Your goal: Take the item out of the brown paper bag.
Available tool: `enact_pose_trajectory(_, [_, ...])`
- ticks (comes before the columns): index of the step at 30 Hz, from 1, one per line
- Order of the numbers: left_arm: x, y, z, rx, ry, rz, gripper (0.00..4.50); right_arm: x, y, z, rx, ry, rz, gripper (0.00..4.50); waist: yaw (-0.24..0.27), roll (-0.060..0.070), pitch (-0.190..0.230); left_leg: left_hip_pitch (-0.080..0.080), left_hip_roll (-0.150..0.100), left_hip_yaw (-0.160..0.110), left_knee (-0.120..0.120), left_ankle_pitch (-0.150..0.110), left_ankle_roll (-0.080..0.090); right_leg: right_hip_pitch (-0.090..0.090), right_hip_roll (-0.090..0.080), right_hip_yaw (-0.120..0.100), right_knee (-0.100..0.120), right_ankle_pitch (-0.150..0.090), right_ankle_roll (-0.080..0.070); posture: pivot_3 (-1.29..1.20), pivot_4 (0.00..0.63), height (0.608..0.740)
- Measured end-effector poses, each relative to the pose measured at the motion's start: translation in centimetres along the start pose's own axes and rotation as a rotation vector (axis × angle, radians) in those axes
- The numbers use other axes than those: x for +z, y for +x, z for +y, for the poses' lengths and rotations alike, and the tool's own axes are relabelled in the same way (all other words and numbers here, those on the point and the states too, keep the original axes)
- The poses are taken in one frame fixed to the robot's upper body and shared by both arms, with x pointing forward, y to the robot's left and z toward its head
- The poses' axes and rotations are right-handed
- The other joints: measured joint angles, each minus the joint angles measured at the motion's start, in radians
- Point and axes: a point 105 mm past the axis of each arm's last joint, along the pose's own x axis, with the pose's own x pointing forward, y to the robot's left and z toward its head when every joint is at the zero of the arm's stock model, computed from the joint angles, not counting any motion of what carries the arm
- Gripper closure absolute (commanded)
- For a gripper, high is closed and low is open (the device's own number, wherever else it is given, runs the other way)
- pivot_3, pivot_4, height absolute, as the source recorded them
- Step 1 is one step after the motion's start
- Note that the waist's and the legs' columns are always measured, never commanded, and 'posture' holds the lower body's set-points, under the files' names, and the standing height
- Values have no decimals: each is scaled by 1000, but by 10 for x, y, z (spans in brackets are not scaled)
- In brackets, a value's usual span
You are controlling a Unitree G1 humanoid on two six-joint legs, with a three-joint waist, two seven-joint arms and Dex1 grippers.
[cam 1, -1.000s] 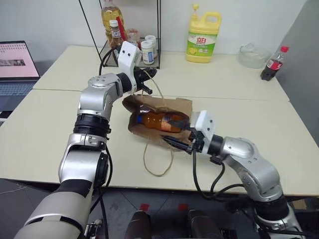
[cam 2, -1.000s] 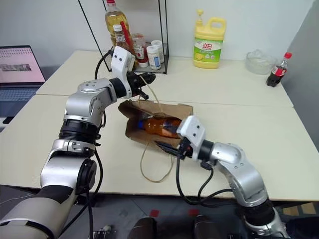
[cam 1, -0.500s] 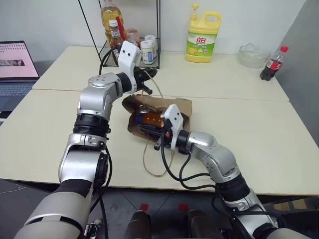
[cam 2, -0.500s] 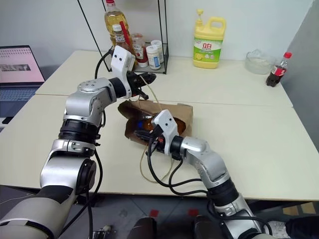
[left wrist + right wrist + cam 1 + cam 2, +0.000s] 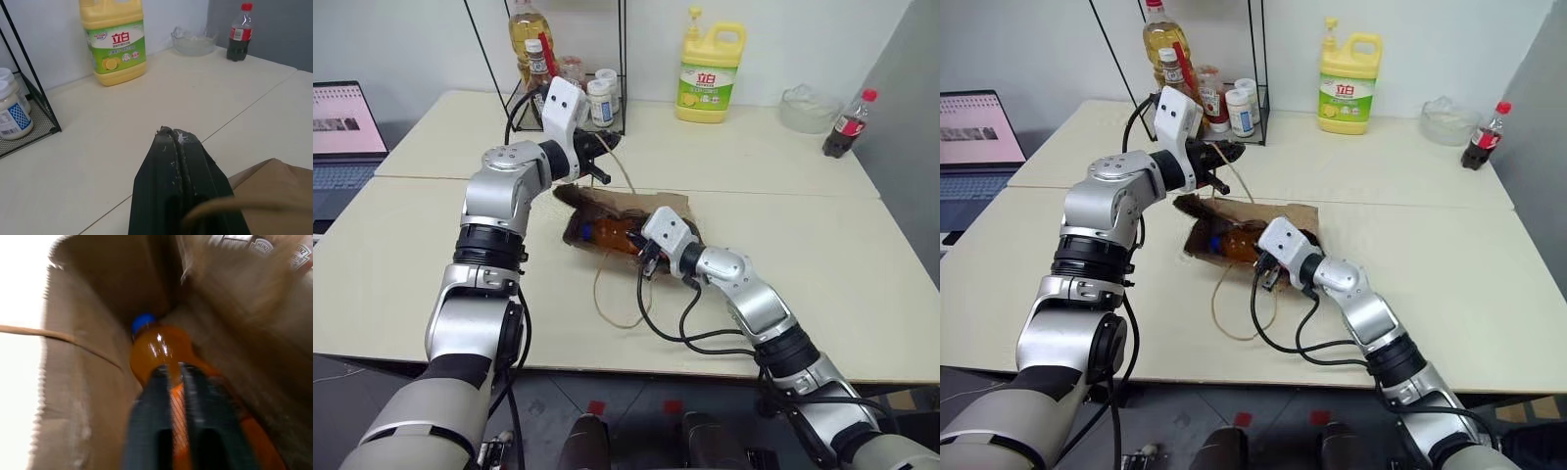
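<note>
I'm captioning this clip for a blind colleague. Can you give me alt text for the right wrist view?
The right gripper reaches into the open brown paper bag, its two black fingers close together over a clear bottle of orange liquid lying inside. The bottle's blue cap points toward the bag's far end, and a thin paper-cord handle crosses the bag's wall.

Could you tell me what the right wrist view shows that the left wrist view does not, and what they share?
Right wrist view: the inside of the brown paper bag, where the orange bottle lies with its blue cap pointing deeper in; the right gripper, fingers narrowly apart, is over the bottle.

Left wrist view: the left gripper, shut on the bag's cord handle, with the yellow detergent jug, cola bottle, glass bowl and a white jar on the table beyond.

Both show brown paper of the bag and one cord handle.
</note>
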Motion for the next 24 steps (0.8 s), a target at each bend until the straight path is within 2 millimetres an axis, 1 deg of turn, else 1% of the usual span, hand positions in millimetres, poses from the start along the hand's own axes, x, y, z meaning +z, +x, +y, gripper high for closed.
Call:
enact_pose_trajectory(3, [-2,2,-2,-5,-8,2,4500,-5,5,1,12,-88,44,2063,-1,0,0,0,0,0,0,0,0,0,0,0,0,0,0,0,150,740])
enact_pose_trajectory(5, [-2,2,-2,-3,-9,2,4500,-8,7,-6,-4,-149,79,1304,-1,0,0,0,0,0,0,0,0,0,0,0,0,0,0,0,150,740])
enact_pose_trajectory(8, [-2,3,-2,-3,-10,2,4500,-10,9,-12,-3,-215,112,226,-1,0,0,0,0,0,0,0,0,0,0,0,0,0,0,0,150,740])
enact_pose_trajectory(9, [-3,3,-2,-2,-10,2,4500,-12,10,-12,4,-255,135,23,-1,0,0,0,0,0,0,0,0,0,0,0,0,0,0,0,150,740])
enact_pose_trajectory(12, [-3,2,-1,1,-11,4,4500,-20,14,-14,23,-349,196,23,-1,0,0,0,0,0,0,0,0,0,0,0,0,0,0,0,150,740])
enact_pose_trajectory(16, [-3,2,-1,4,-10,3,4500,-30,17,-15,48,-387,257,23,-1,0,0,0,0,0,0,1,-2,0,0,0,0,0,0,0,150,740])
enact_pose_trajectory(19, [-3,2,0,9,-10,3,4500,-30,21,-19,51,-406,274,23,-1,0,0,0,0,0,0,2,-3,0,0,0,1,0,0,0,150,740])
enact_pose_trajectory(24, [-2,2,0,13,-10,2,4500,-29,29,-22,74,-487,281,23,-3,0,0,1,0,0,0,1,-3,0,0,0,1,0,0,0,150,740])
